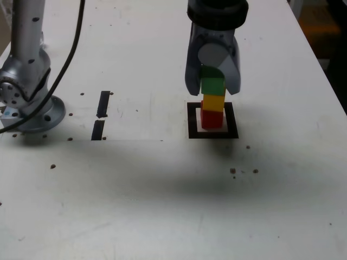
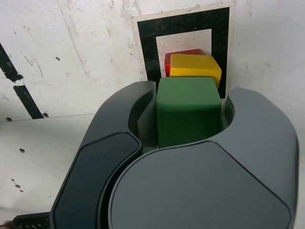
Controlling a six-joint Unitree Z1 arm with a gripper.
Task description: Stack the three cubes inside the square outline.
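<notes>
Wrist view shows the green cube [image 2: 188, 110] between my gripper [image 2: 188, 119] jaws; I cannot tell if they grip it. It sits on the yellow cube [image 1: 213, 103], on the red cube [image 1: 212, 118], inside the square [image 1: 212, 133] on the counter [image 1: 162, 189].

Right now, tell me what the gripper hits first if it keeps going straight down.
The gripper points down, jaws around the green cube. That cube would likely press first onto the yellow cube beneath.
</notes>
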